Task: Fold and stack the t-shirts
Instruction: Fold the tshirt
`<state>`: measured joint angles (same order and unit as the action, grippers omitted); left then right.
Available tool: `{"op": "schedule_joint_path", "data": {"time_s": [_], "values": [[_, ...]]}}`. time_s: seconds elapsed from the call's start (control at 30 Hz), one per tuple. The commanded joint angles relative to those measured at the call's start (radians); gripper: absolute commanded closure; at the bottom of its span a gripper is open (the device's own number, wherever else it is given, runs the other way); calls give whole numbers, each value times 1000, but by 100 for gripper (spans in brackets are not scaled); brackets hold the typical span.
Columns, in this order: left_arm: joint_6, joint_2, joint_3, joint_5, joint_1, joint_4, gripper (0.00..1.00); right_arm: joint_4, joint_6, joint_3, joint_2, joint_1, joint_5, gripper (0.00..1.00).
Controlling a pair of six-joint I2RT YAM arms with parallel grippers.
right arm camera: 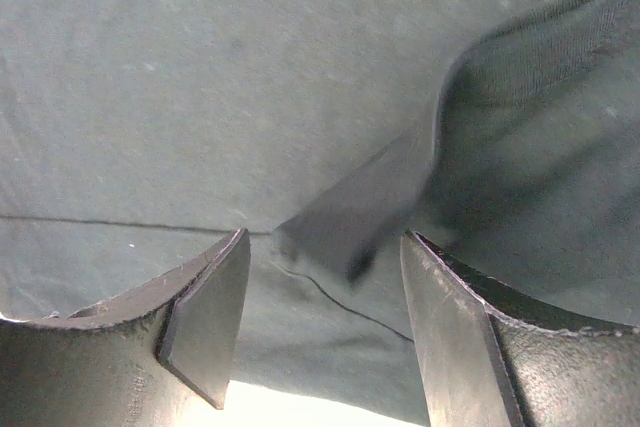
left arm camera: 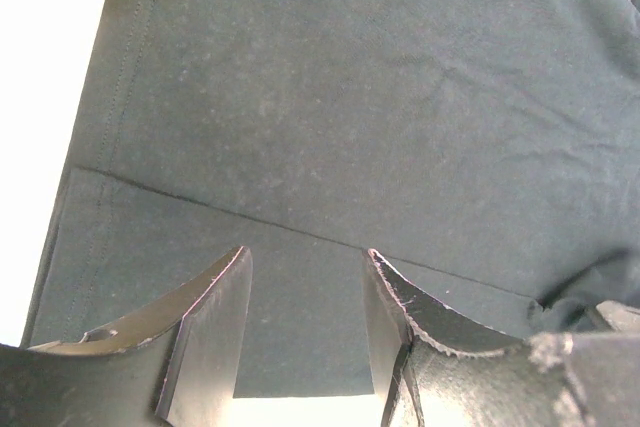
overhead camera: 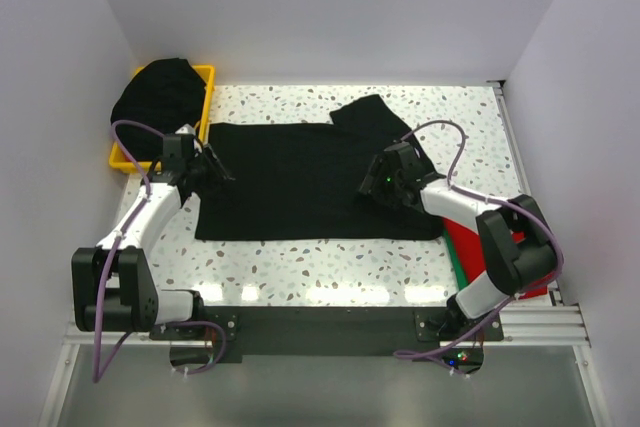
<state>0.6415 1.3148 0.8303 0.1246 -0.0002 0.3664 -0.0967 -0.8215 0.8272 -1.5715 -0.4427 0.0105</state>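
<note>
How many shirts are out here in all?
3 clearly: a black shirt spread flat in the middle, a red shirt at the right edge, partly covered, and a black heap in the yellow bin that may hide more than one.

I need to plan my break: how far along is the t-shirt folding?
Perhaps done: a red t-shirt lies under the right arm; its folding is hidden. Under way: a black t-shirt lies spread mid-table with one fold line showing. The left hand and right hand are open over its ends, gripping nothing. Left: its far sleeve sticks out, and more black cloth is heaped in the yellow bin.
</note>
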Motion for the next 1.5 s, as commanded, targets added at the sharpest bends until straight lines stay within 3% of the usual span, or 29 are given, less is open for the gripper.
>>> {"op": "schedule_joint_path", "data": {"time_s": [0.0, 0.33, 0.57, 0.67, 0.7, 0.8, 1.47], "values": [[-25, 8, 21, 17, 8, -40, 47, 34, 18, 67, -44, -8, -15, 35], [-13, 15, 9, 21, 8, -41, 48, 48, 50, 164, -193, -44, 11, 36], [-11, 9, 1, 20, 8, -38, 48, -89, 108, 205, -130, -48, -156, 38], [-9, 8, 1, 20, 9, -38, 48, -142, 145, 240, -127, -50, -222, 46], [-9, 6, 1, 20, 8, -38, 48, -155, 160, 250, -130, -53, -237, 53], [-9, 9, 1, 18, 9, -40, 48, -199, 183, 292, -148, -62, -280, 57], [-19, 3, -8, 15, 8, -37, 48, -374, 252, 555, -363, -195, -455, 59]]}}
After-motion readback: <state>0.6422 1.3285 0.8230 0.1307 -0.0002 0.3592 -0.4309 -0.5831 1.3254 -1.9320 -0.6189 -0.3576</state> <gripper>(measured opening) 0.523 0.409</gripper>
